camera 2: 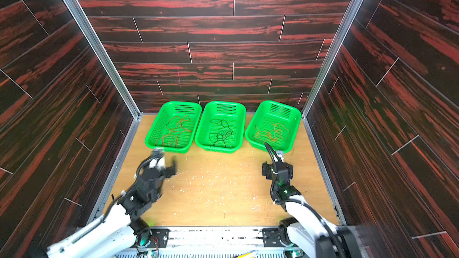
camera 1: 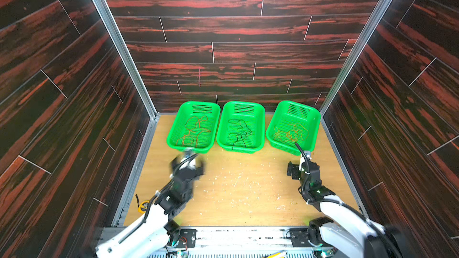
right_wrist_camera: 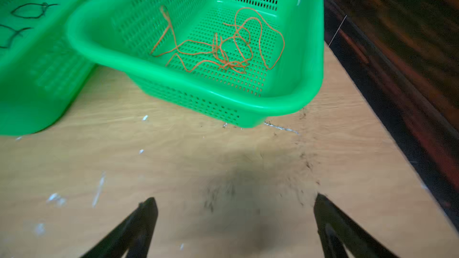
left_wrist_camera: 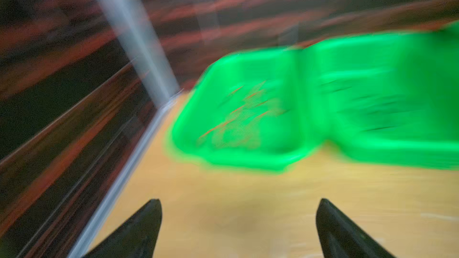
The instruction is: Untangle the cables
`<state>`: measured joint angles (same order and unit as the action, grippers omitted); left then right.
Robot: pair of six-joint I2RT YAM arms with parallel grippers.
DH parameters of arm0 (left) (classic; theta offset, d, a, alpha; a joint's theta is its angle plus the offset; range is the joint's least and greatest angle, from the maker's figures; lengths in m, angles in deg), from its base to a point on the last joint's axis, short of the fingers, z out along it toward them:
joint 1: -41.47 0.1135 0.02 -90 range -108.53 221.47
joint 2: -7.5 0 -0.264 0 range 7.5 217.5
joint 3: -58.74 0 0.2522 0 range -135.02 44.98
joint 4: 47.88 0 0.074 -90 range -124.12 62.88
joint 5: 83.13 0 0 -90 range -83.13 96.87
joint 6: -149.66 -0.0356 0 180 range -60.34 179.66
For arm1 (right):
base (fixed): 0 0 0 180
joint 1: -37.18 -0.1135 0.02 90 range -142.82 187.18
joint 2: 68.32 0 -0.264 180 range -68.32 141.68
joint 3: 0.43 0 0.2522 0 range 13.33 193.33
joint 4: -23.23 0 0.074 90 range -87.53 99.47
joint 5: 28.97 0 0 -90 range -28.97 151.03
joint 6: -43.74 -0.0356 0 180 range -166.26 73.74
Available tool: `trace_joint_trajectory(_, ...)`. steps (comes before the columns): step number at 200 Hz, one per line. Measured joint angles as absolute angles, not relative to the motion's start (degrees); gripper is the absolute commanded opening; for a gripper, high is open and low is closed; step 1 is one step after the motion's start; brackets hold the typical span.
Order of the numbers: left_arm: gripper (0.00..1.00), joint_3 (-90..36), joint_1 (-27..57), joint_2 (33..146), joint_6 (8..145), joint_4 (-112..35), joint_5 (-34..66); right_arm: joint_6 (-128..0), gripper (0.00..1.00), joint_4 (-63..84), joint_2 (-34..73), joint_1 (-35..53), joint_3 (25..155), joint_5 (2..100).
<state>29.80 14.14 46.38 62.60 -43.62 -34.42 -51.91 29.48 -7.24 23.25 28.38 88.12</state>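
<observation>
Left wrist view is smeared with blur, yet it shows the left gripper (left_wrist_camera: 239, 202) spread wide and empty over the bare table (left_wrist_camera: 223, 207), short of the left basket (left_wrist_camera: 188, 120). In both top views this gripper hangs just before that basket's near rim, touching nothing that I can make out.

The red cable (camera 1: 196, 131) lies in loose loops on the left basket's floor. The black cable (camera 1: 239, 135) curls alone in the middle basket (camera 1: 259, 120), which sits just beside the left basket. The orange cable (camera 1: 294, 132) lies alone in the right basket (camera 1: 314, 122), which is turned at a slight angle. One colour per basket reads as deliberate: kept apart by walls, the floppy wires cannot cross again.

The right gripper (right_wrist_camera: 235, 198) also stands released, its fingers wide apart over the table, near that angled basket's front rim (right_wrist_camera: 211, 91) but not touching it. The right wrist view shows the orange cable (right_wrist_camera: 231, 45) bunched where several strands cross; whether that is a true knot I cannot tell.

Judging by this, the separation looks done, and both tools sit back so nothing snags.
</observation>
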Motion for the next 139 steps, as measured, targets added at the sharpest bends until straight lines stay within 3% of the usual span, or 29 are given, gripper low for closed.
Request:
trace_joint_trajectory(20, 0.99, 33.89, 23.41, 47.58, 64.37, -46.77, -35.17, -50.56, 0.99, 38.44, -3.30, 26.88, 25.96, 84.52)
trace_joint_trajectory(41, 0.99, 33.38, 30.40, 59.18, 65.51, -56.69, -32.44, -48.92, 0.99, 49.87, 0.87, 30.88, 24.60, 77.94)
trace_joint_trajectory(82, 0.99, 32.27, 34.25, 83.99, 62.84, -77.54, -23.39, -44.41, 0.99, 65.17, 8.50, 34.02, 24.89, 67.71)
trace_joint_trajectory(118, 0.99, 31.33, 37.68, 97.70, 62.01, -95.44, -16.92, -45.68, 0.99, 78.42, 18.68, 41.87, 24.49, 58.92)
trace_joint_trajectory(139, 0.99, 29.89, 38.16, 98.37, 61.79, -93.19, -14.69, -46.29, 0.99, 76.10, 19.91, 43.79, 26.57, 54.57)
